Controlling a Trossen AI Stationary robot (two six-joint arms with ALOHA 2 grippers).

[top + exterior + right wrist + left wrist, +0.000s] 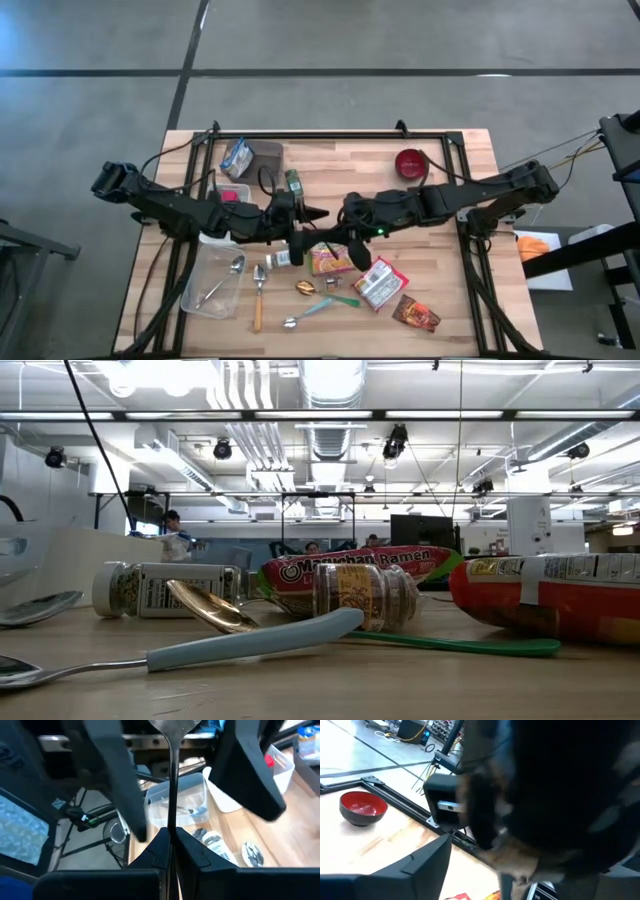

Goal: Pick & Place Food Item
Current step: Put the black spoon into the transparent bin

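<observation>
At the middle of the wooden surface [450,300] the right gripper [170,851] is clenched on a thin metal utensil handle [173,780]. The left gripper [300,215] hangs released facing it. The red ramen packet [331,260] lies just below both.

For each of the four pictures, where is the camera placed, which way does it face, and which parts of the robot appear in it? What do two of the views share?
High view: above the table, facing straight down; both arms, left gripper and right gripper meeting mid-table.
Low view: at tabletop height, facing across into the room; no arm shows.
Left wrist view: on the left arm, facing the red bowl; dark blurred robot parts fill it.
Right wrist view: on the right arm; own fingers shut on a utensil handle.
Shared: the ramen packet appears in high and low views.
</observation>
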